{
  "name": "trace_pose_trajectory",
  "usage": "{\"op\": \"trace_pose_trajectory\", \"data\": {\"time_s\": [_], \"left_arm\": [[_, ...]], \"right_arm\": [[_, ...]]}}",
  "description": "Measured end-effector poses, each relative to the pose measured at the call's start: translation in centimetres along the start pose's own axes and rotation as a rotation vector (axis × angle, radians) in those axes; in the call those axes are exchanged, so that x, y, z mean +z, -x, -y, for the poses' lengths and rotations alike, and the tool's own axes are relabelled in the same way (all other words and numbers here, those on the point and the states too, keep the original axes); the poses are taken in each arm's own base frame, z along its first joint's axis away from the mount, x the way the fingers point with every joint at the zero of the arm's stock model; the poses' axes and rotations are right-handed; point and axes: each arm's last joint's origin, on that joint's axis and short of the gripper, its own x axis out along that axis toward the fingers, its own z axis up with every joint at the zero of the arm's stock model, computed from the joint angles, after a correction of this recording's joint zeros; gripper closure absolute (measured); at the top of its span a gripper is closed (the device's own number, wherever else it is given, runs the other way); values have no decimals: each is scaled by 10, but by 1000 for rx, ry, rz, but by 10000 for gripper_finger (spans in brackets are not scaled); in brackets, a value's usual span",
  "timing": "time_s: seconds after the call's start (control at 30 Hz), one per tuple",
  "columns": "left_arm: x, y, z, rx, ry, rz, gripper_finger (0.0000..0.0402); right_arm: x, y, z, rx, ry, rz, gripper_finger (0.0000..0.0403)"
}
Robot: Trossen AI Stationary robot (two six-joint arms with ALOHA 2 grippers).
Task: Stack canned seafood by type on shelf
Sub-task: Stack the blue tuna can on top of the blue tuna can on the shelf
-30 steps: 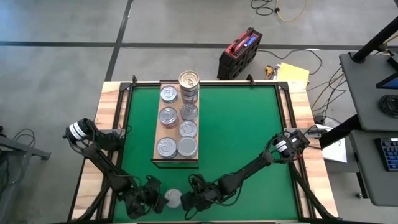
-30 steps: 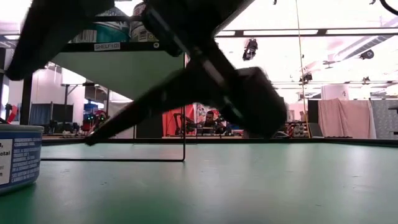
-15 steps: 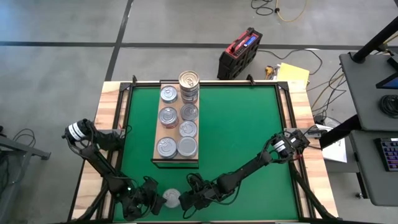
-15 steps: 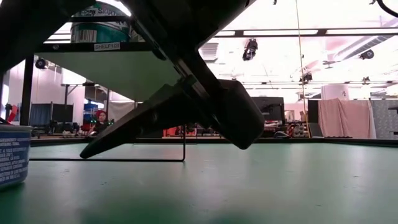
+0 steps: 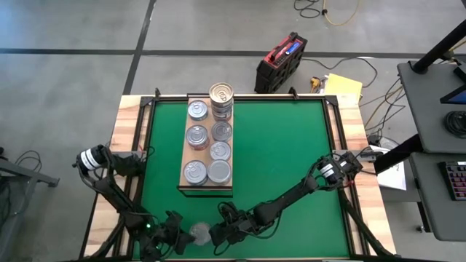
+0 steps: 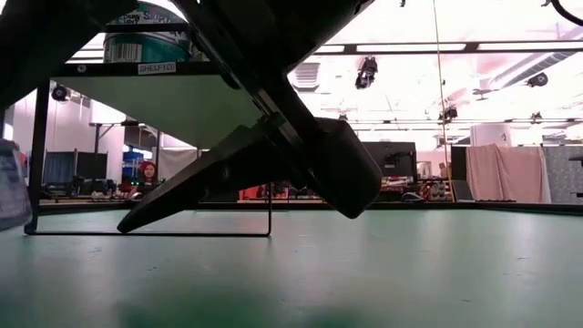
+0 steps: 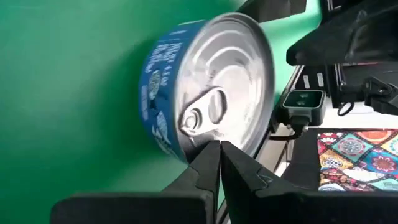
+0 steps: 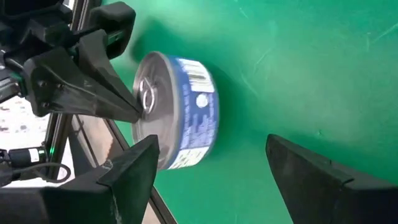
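Green mat (image 5: 284, 160) covers the table, and the pale wooden shelf (image 5: 185, 156) lies on it toward eleven o'clock from the table's centre. Seven tins sit on that board in two columns: three silver lids down the nine o'clock side (image 5: 195, 135), four down the three o'clock side (image 5: 220, 151), and the one at the twelve o'clock end (image 5: 221, 93) sits higher, with a gold-toned lid.

One loose tin (image 5: 197, 232) with a blue label and silver pull-tab lid is at the six o'clock edge of the mat, between my two grippers. My left gripper (image 5: 175, 234) is at its nine o'clock side, fingers pressed together, their tips (image 7: 219, 163) meeting right at the tin's (image 7: 208, 112) lid near the pull tab; I grip nothing. My right gripper (image 5: 217, 234) is at the tin's three o'clock side with its fingers (image 8: 134, 171) spread wide apart, the tin (image 8: 177, 111) ahead of them and clear of both.

Low across the table, my dark arm (image 6: 264, 155) crosses the upper part of the view.
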Motion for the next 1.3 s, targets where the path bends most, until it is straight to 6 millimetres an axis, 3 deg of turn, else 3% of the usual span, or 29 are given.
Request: {"op": "trace_pose_trajectory", "data": {"time_s": [0.23,0.67,1.0,1.3], "left_arm": [[0,-1,-1,12,2,-7,401],[0,-1,-2,21,-12,-6,401],[0,-1,-3,22,-42,-6,401],[2,-1,-7,18,-95,18,401]], "right_arm": [[0,0,-2,26,15,-2,121],[4,-1,-3,39,22,-6,97],[-1,-23,7,102,-10,-38,90],[2,-25,6,127,-1,-43,78]]}}
